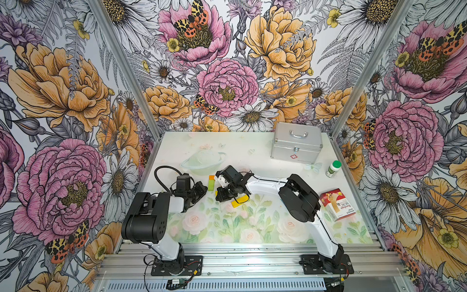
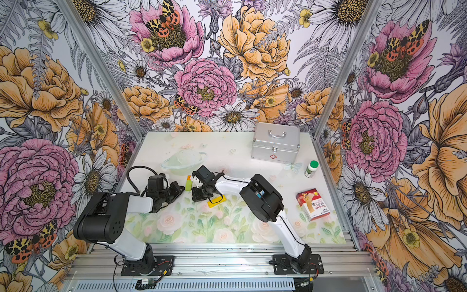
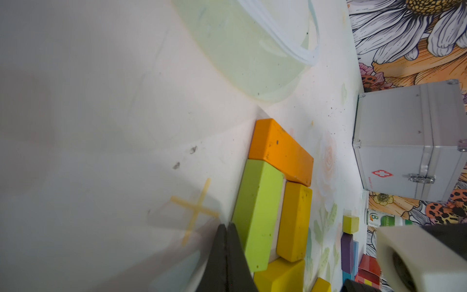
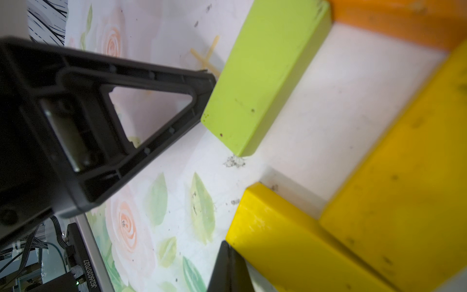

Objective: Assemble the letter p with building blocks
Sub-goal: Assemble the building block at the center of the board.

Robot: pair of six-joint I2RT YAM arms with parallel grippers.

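Observation:
Four building blocks form a ring on the mat: an orange block (image 3: 280, 151), a green block (image 3: 257, 215), a dark yellow block (image 3: 294, 222) and a bright yellow block (image 3: 280, 275). My left gripper (image 3: 226, 225) is shut and empty, its tip against the green block's outer long side. My right gripper (image 4: 226, 244) is also shut and empty, its tip at a corner of the bright yellow block (image 4: 290, 240). Both top views show the green block (image 1: 210, 184) between the two wrists and a yellow block (image 2: 216, 201) under the right arm. Loose purple (image 3: 346, 252) and red (image 3: 369, 268) blocks lie beyond.
A metal first-aid case (image 1: 297, 144) stands at the back right. A green-capped bottle (image 1: 333, 169) and a bandage carton (image 1: 337, 203) sit along the right side. A yellow cross mark (image 3: 195, 209) is on the mat beside the green block.

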